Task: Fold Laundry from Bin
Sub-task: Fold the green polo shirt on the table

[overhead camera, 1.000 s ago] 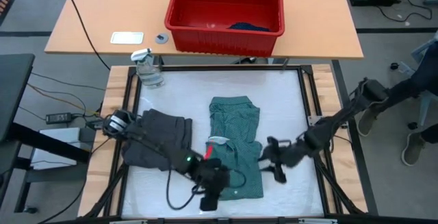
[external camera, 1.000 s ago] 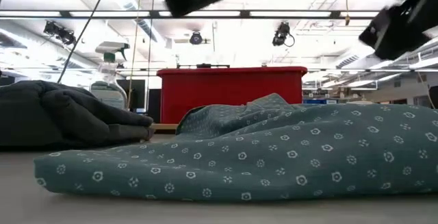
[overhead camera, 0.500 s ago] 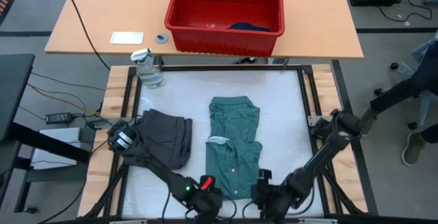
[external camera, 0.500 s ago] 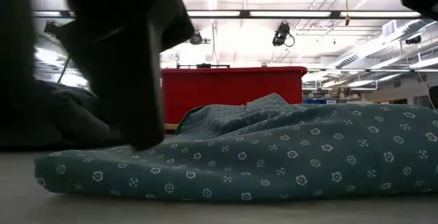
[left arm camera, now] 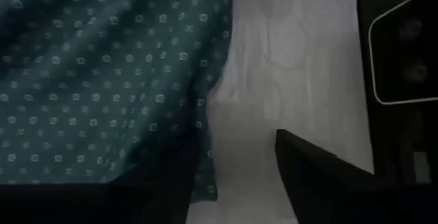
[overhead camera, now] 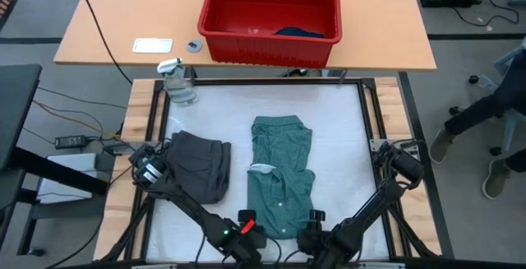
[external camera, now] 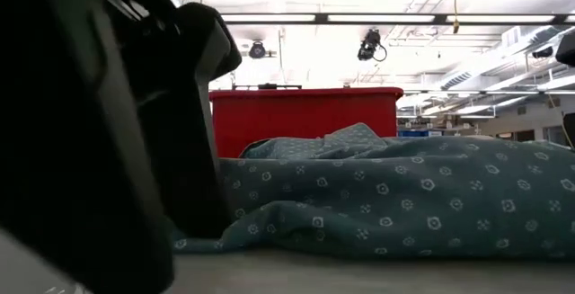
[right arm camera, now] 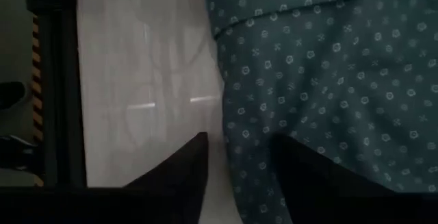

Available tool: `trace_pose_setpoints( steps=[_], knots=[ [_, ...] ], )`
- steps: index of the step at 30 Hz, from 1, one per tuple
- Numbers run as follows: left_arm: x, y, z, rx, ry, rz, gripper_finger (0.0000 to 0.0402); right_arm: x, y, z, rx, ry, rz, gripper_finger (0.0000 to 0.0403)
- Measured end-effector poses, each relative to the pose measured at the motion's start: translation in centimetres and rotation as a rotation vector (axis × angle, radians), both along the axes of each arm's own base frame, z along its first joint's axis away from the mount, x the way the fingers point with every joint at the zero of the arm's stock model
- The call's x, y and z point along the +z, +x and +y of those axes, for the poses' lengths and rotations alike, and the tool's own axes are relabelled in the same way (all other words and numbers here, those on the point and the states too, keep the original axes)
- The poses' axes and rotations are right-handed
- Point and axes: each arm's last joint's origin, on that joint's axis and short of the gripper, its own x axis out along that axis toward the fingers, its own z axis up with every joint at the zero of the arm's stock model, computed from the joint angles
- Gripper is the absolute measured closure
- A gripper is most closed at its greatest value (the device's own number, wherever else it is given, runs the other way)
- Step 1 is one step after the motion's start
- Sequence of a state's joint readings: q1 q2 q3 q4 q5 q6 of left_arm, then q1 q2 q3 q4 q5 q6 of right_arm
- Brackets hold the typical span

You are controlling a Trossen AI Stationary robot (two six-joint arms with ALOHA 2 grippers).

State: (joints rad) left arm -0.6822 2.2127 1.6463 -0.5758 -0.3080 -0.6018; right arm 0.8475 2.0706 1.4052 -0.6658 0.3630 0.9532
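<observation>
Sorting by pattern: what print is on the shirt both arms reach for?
Small white dots on the soft teal-green shirt; right wrist view.

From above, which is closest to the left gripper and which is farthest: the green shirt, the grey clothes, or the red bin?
1. Green shirt, right beside the left gripper at the near edge.
2. Grey clothes, farther back on the left.
3. Red bin, far across on the wooden table.

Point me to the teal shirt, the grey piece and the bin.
teal dotted shirt (overhead camera: 281, 178): high view, middle of the folded body.
dark grey piece (overhead camera: 200, 164): high view, centre of the folded stack.
red bin (overhead camera: 271, 45): high view, near side wall.
</observation>
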Motion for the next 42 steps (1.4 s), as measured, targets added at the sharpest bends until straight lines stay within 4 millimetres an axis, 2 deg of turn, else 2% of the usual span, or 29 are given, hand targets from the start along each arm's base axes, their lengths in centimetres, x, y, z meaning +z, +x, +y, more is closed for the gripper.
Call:
trace_pose_setpoints(
  steps=[4,8,11,13,15,18,22,26,30,35,42],
  knots=[
    [-0.4,0.5,0.6,0.012,0.011,0.0,0.0258,-0.5,0.3,-0.5,-0.028,0.013,0.055,0.0295],
    [-0.8,1.2,1.2,0.006,-0.012,0.028,0.0329,-0.5,0.7,-1.0,-0.033,0.053,0.12,0.0381],
    [-0.4,1.3,1.5,-0.012,-0.082,0.063,0.0388,0.4,0.8,-1.3,-0.063,0.114,0.142,0.039],
    [0.4,1.1,1.4,-0.021,-0.116,0.071,0.0394,1.5,0.5,-1.7,-0.066,0.15,0.161,0.0395],
    [1.6,0.5,1.2,-0.044,-0.158,0.08,0.0398,3.7,0.2,-1.8,-0.049,0.216,0.137,0.0397],
    [4.7,-0.2,1.1,-0.069,-0.207,0.035,0.0399,7.1,-0.3,-2.4,-0.037,0.282,0.074,0.0398],
    [7.7,-0.4,2.3,-0.062,-0.215,-0.027,0.04,10.2,-1.2,-4.2,-0.045,0.254,0.023,0.04],
    [10.7,-0.2,5.4,0.017,-0.151,-0.099,0.04,11.7,-1.6,-7.0,-0.056,0.16,0.06,0.04],
    [12.8,0.6,10.1,0.101,-0.05,-0.132,0.0401,12.7,-1.7,-10.4,-0.057,0.007,0.106,0.0401],
    [12.9,2.1,17.0,0.189,0.016,-0.044,0.0401,12.7,-0.8,-15.9,-0.043,-0.096,0.135,0.0402],
    [12.6,2.9,24.7,0.294,0.025,0.052,0.0401,9.8,-1.1,-25.1,-0.08,-0.01,0.132,0.0402]
  ],
)
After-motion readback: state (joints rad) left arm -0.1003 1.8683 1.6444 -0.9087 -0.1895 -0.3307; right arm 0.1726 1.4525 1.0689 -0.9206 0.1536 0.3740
